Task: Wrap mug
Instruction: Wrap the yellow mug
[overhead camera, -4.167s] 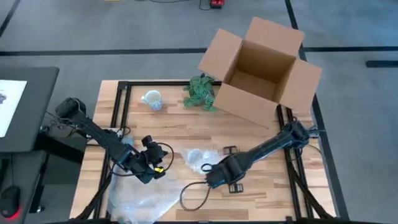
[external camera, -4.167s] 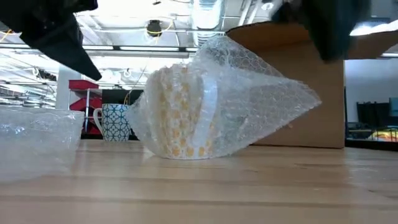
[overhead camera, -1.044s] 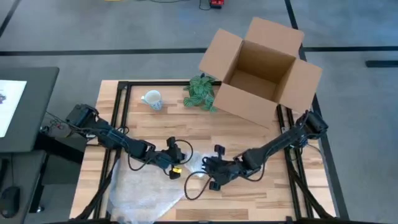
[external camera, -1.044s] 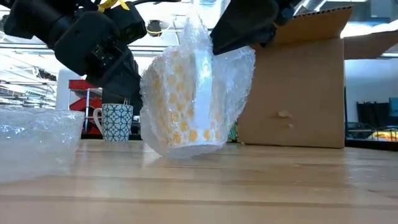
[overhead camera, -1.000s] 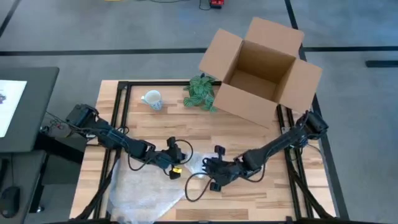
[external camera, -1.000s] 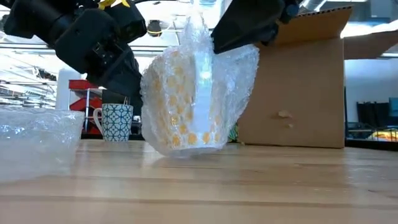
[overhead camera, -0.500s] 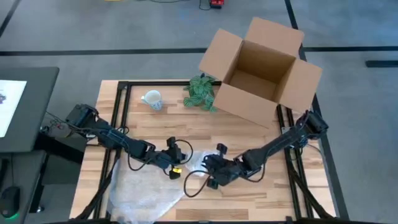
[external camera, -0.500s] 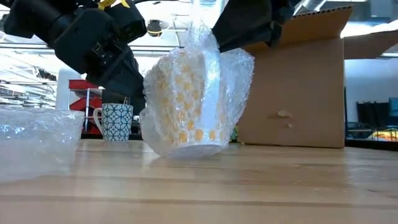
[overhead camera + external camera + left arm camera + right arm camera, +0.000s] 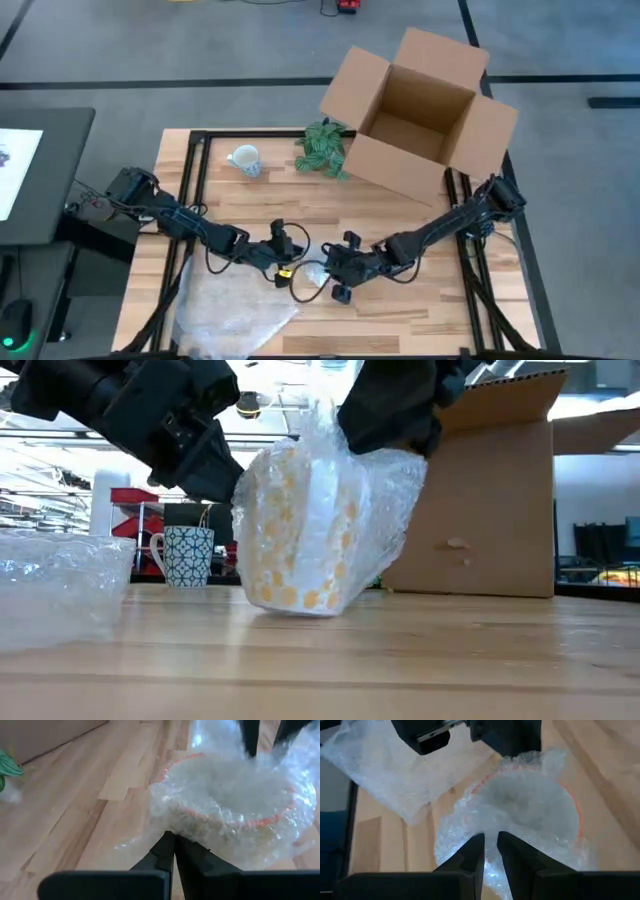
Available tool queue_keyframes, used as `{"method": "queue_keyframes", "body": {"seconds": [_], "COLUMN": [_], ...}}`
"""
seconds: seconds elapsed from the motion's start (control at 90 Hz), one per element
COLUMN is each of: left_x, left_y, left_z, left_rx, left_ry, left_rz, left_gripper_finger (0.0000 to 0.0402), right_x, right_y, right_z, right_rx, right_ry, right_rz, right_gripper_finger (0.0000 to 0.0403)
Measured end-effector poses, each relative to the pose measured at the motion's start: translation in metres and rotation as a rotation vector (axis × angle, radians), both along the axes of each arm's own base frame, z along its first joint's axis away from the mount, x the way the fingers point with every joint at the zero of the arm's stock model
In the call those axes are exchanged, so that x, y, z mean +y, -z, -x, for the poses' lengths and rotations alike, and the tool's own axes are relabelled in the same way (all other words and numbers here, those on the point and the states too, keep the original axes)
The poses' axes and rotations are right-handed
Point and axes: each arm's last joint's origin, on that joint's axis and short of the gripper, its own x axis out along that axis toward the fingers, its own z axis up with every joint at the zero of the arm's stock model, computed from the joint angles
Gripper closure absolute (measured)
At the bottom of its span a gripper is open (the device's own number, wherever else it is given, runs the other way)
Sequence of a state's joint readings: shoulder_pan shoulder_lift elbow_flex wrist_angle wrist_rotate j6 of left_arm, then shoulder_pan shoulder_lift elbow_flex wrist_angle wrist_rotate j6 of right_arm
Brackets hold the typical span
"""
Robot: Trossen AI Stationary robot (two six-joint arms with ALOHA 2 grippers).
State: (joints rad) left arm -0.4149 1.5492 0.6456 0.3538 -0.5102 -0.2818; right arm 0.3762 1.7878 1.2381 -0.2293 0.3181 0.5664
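Mug (image 9: 300, 530), yellow-dotted and swathed in bubble wrap (image 9: 385, 490), sits tilted on the worktop (image 9: 400, 660) near its front middle. Left pincer (image 9: 174, 851) and right pincer (image 9: 490, 851), both arms stretched low and inward, each pinch the wrap from opposite sides. Farther back stand a patterned mug (image 9: 244, 159), a plant (image 9: 322, 147) and an open cardboard box (image 9: 420, 110).

Your left gripper (image 9: 291, 268) sits low at mid-table, fingers (image 9: 167, 852) pinched together. Your right gripper (image 9: 330, 272) faces it from just beside, fingers (image 9: 472, 851) nearly closed with a narrow gap; both arms reach inward, stretched low.
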Motion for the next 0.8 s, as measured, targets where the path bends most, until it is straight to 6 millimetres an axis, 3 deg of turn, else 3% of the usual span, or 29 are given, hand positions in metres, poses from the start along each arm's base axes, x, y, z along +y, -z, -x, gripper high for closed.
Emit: {"method": "queue_keyframes", "body": {"seconds": [0.533,0.8], "left_x": [0.005,0.006], "left_y": [0.000,0.001], "left_z": [-0.004,-0.003], "left_rx": [-0.009,0.006], "left_ry": [-0.002,-0.009], "left_rz": [0.007,-0.005], "left_gripper_finger": [0.0402,0.0402], "right_x": [-0.036,-0.031], "right_y": [0.002,0.023], "right_z": [-0.012,-0.035], "right_rx": [0.042,0.173], "right_ry": [0.005,-0.066], "right_rz": [-0.097,-0.089], "right_gripper_finger": [0.0400,0.0403]}}
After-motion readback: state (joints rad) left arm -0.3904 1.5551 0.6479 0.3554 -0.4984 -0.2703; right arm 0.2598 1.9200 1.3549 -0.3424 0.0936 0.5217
